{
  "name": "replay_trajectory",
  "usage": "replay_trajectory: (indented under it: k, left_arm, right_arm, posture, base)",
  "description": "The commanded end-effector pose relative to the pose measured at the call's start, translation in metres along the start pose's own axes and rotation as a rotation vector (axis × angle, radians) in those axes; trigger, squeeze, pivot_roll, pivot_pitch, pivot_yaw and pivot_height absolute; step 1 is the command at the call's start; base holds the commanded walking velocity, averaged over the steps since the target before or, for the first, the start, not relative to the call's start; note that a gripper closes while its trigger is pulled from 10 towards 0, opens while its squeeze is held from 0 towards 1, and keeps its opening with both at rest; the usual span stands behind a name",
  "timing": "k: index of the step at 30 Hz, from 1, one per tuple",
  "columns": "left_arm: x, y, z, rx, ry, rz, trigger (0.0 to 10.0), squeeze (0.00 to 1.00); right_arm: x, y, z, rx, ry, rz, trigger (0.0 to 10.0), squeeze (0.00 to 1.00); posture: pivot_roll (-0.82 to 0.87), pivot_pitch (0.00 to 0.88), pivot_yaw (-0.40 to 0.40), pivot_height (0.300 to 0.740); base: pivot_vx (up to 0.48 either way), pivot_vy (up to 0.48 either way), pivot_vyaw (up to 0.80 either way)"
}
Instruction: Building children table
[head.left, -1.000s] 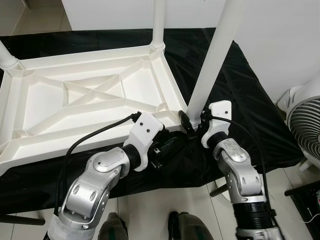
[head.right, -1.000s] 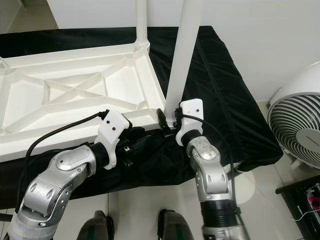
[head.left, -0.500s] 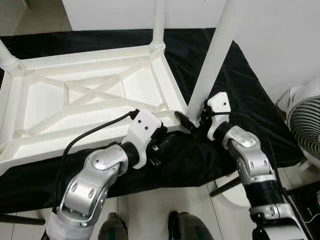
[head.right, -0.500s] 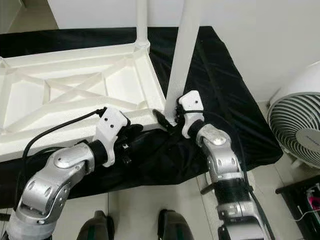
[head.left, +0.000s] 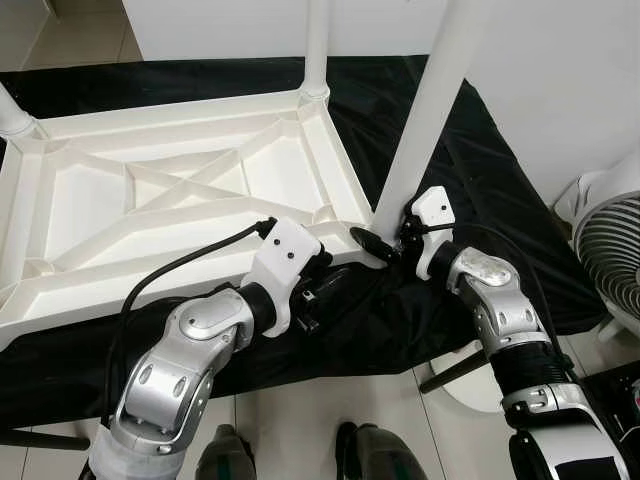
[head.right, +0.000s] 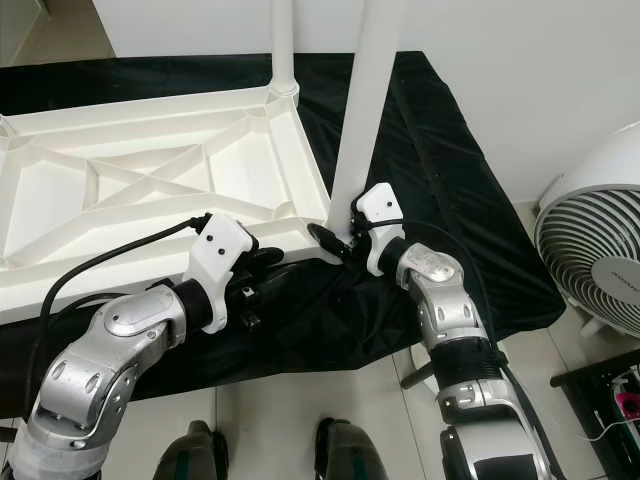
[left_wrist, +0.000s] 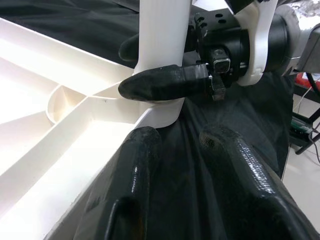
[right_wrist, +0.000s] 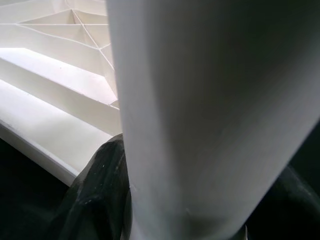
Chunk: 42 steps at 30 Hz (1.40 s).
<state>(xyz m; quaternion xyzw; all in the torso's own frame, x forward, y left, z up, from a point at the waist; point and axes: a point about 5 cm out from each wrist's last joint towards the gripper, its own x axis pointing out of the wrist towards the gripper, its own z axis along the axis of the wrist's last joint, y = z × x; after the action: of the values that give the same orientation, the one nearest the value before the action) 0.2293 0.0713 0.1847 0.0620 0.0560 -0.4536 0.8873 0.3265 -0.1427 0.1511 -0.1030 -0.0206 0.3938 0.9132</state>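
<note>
Gripping the base of the near white leg (head.left: 425, 125), the right gripper (head.left: 385, 238) had its two black fingers (left_wrist: 165, 84) pressed on either side of it, right where the leg met the corner socket of the upturned table top (head.left: 170, 200). That leg stood up steeply, leaning a little toward the wall (head.left: 570, 70).

Just beside it, the left gripper (head.left: 322, 290) hovered low at the table top's near edge, its fingers (left_wrist: 132, 185) spread apart and holding nothing, just above the black cloth (head.left: 480, 190) close by the rim.

The table top lay underside up on the cloth, its crossed ribs showing. Another leg (head.left: 317, 45) stood upright in the far corner, and a third leg (head.left: 15, 115) rose from the far left corner.

Off to the right on the tiled floor (head.left: 300, 420) stood a white fan (head.left: 610, 240).
</note>
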Motion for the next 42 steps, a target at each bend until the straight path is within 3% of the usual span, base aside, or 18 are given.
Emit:
replay_trajectory:
  k: [1, 5, 7, 10, 15, 17, 18, 19, 26, 27, 28, 33, 34, 39, 40, 42]
  left_arm:
    - [-0.002, 0.001, -0.001, -0.008, 0.005, 0.065, 10.0, 0.0]
    - [-0.002, 0.001, -0.001, -0.008, 0.006, 0.064, 10.0, 0.0]
    - [-0.001, 0.001, -0.001, -0.009, 0.006, 0.061, 10.0, 0.0]
    - [-0.001, 0.001, -0.001, -0.01, 0.006, 0.06, 10.0, 0.0]
    - [0.0, -0.002, -0.002, -0.015, 0.009, 0.042, 10.0, 0.0]
    - [0.001, -0.002, -0.001, -0.016, 0.009, 0.034, 10.0, 0.0]
    - [0.001, -0.002, -0.001, -0.016, 0.009, 0.034, 10.0, 0.0]
    - [0.001, -0.003, -0.001, -0.017, 0.008, 0.032, 10.0, 0.0]
    - [0.002, -0.003, 0.0, -0.019, 0.002, 0.03, 10.0, 0.0]
    - [0.002, -0.003, 0.0, -0.019, 0.0, 0.03, 10.0, 0.0]
    - [0.002, -0.003, 0.0, -0.016, -0.001, 0.031, 10.0, 0.0]
    - [0.001, -0.004, -0.001, -0.012, 0.003, 0.038, 10.0, 0.0]
    - [0.0, -0.004, 0.0, -0.013, 0.002, 0.039, 10.0, 0.0]
    - [0.0, -0.004, 0.001, -0.008, -0.005, 0.042, 10.0, 0.0]
    - [-0.001, -0.003, 0.001, -0.007, -0.007, 0.044, 10.0, 0.0]
    - [-0.001, -0.003, 0.001, -0.006, -0.007, 0.044, 10.0, 0.0]
  right_arm:
    - [-0.002, 0.009, -0.004, 0.042, -0.016, 0.01, 0.0, 0.0]
    - [-0.002, 0.003, -0.005, 0.027, 0.009, -0.115, 0.0, 0.0]
    - [-0.002, 0.0, -0.006, 0.049, 0.021, -0.238, 0.0, 0.0]
    - [-0.002, 0.0, -0.007, 0.056, 0.02, -0.264, 0.0, 0.0]
    - [-0.001, 0.01, -0.007, 0.154, 0.021, -0.48, 0.0, 0.0]
    - [0.001, 0.013, -0.005, 0.168, 0.019, -0.605, 0.0, 0.0]
    - [0.001, 0.013, -0.005, 0.168, 0.019, -0.605, 0.0, 0.0]
    - [0.001, 0.014, -0.003, 0.168, 0.016, -0.7, 0.0, 0.0]
    - [0.004, 0.019, -0.001, 0.191, 0.007, -0.792, 0.2, 0.0]
    - [0.004, 0.021, 0.0, 0.191, 0.001, -0.81, 7.5, 0.0]
    - [0.002, 0.023, 0.003, 0.184, -0.016, -0.821, 10.0, 0.0]
    - [-0.005, 0.027, 0.01, 0.179, -0.07, -0.822, 10.0, 0.0]
    - [-0.008, 0.027, 0.013, 0.181, -0.103, -0.828, 10.0, 1.0]
    - [-0.019, 0.03, 0.023, 0.183, -0.206, -0.831, 10.0, 1.0]
    - [-0.024, 0.033, 0.028, 0.172, -0.254, -0.827, 10.0, 0.0]
    - [-0.031, 0.037, 0.032, 0.18, -0.289, -0.813, 10.0, 0.0]
  posture:
    - [0.01, 0.119, -0.011, 0.74]
    - [0.01, 0.121, -0.011, 0.74]
    - [0.0, 0.125, -0.007, 0.74]
    - [0.0, 0.125, -0.007, 0.74]
    - [-0.01, 0.132, 0.005, 0.74]
    - [-0.02, 0.132, 0.007, 0.74]
    - [-0.02, 0.132, 0.007, 0.74]
    - [-0.02, 0.134, 0.01, 0.74]
    - [-0.02, 0.135, 0.011, 0.74]
    - [-0.02, 0.139, 0.011, 0.74]
    - [-0.02, 0.148, 0.009, 0.74]
    - [-0.02, 0.153, 0.009, 0.74]
    - [-0.02, 0.154, 0.009, 0.74]
    - [-0.02, 0.161, 0.011, 0.74]
    - [-0.02, 0.164, 0.014, 0.74]
    - [-0.02, 0.166, 0.017, 0.74]
  base:
    - [0.0, 0.0, 0.0]
    - [0.0, 0.0, 0.0]
    - [0.0, 0.0, 0.0]
    - [0.0, 0.0, 0.0]
    - [0.0, 0.0, 0.0]
    - [0.0, 0.0, 0.0]
    - [0.0, 0.0, 0.0]
    - [0.0, 0.0, 0.0]
    - [0.0, 0.0, 0.0]
    - [0.0, 0.0, 0.0]
    - [0.0, 0.0, 0.0]
    - [0.0, 0.0, 0.0]
    - [0.0, 0.0, 0.0]
    - [0.0, 0.0, 0.0]
    - [0.0, 0.0, 0.0]
    - [0.0, 0.0, 0.0]
